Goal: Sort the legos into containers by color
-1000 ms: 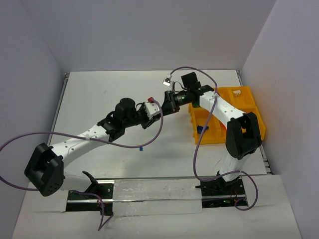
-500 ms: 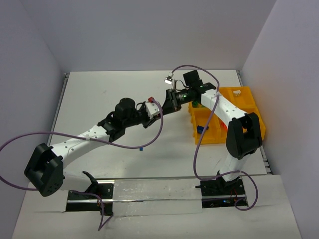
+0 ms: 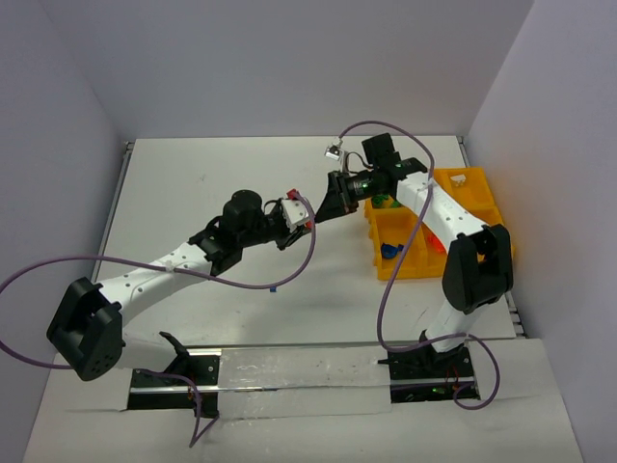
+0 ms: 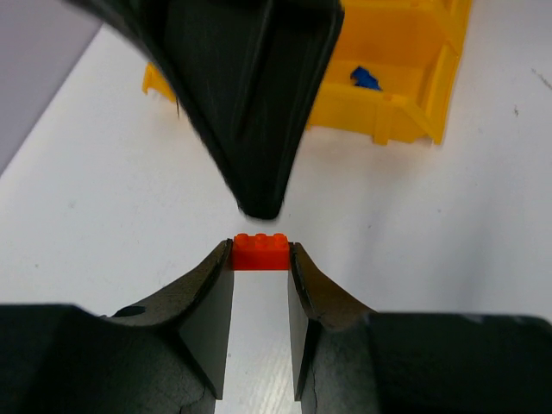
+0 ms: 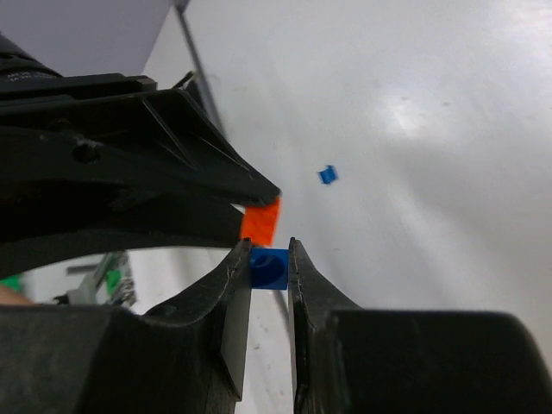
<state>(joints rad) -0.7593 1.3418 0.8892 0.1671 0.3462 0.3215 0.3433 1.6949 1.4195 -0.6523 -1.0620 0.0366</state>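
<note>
left wrist: our left fingers (image 4: 210, 321) clamp red brick (image 4: 260, 251); right fingers (image 5: 229, 321) clamp blue piece (image 5: 269, 268) just beside it, likely splitting colours for sorting.

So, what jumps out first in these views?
The grippers meet tip to tip at centre: the left gripper clamps a red brick, and the right gripper pinches a blue piece right beside it. Next come the yellow tray at far right and one loose blue bit on the table.

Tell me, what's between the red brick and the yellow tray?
The right arm's black jaws, pinching a blue brick, hang beside the red brick; then bare table to the yellow tray, in the left wrist view.
</note>
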